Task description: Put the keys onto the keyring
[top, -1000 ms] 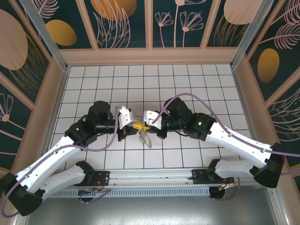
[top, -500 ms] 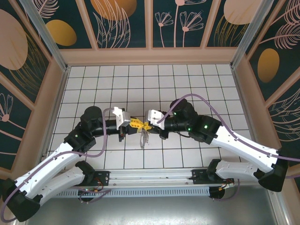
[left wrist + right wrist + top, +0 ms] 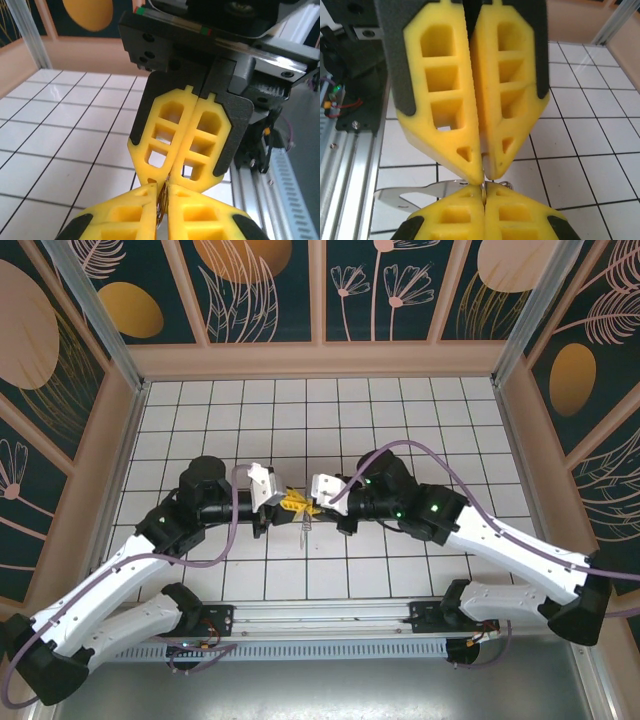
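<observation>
Over the middle of the tiled floor my left gripper (image 3: 291, 502) and right gripper (image 3: 308, 508) meet tip to tip. In the left wrist view my left gripper (image 3: 163, 188) is pinched on a thin coiled wire, the keyring (image 3: 162, 202), with a hair of gap. The other arm's yellow fingers (image 3: 200, 135) are shut just above it. In the right wrist view my right gripper (image 3: 484, 190) is shut on the same thin wire. A flat silvery key (image 3: 420, 191) sticks out sideways under the tips. From above, the key (image 3: 305, 524) hangs below the fingertips.
White tiled floor (image 3: 400, 440) is walled by tan boards, with metal posts at the back corners. An aluminium rail (image 3: 330, 625) with the arm bases runs along the near edge. Purple cables (image 3: 420, 448) loop over both arms.
Both grippers stayed tip to tip and nearly in place over the tiles. The left arm's elbow shifted. The hanging key swung in and now looks shorter under the fingertips.
</observation>
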Controlling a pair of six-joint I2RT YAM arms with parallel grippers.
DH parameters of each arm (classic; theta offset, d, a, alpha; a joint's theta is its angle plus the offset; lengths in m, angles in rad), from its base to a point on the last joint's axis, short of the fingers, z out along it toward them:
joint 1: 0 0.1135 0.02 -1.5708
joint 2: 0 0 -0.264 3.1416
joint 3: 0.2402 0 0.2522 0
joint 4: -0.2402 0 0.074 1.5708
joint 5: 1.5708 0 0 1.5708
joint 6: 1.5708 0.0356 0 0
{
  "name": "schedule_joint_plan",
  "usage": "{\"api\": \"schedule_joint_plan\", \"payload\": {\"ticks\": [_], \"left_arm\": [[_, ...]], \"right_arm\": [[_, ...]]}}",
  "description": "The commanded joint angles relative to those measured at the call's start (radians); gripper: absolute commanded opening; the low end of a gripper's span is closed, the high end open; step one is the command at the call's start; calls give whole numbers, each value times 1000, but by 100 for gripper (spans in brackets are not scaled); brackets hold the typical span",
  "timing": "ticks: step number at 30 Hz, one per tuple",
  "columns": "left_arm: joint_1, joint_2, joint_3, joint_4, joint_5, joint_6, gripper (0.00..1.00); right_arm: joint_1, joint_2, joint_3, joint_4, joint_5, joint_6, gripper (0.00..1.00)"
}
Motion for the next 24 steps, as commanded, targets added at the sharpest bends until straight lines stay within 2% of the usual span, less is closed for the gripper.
{"api": "schedule_joint_plan", "payload": {"ticks": [1, 7, 10, 14, 18, 21, 24], "left_arm": [[-3, 25, 53, -118, -14, 82, 13], [-3, 40, 25, -80, 8, 85, 13], [-3, 49, 17, -71, 27, 81, 0], [-3, 19, -8, -23, 21, 52, 0], [-3, -47, -50, 107, 9, -25, 0], [-2, -83, -78, 206, 24, -81, 0], [-3, -95, -89, 261, 34, -109, 0]], "right_arm": [[20, 42, 61, -65, 51, -57, 0], [31, 54, 85, -49, 34, -59, 0], [30, 41, 83, -28, 12, -46, 0], [30, 16, 70, -7, -2, -28, 0], [31, -21, 22, 25, -22, -4, 0], [31, -36, -8, 34, -35, 22, 12], [31, -48, -26, 34, -45, 42, 17]]}}
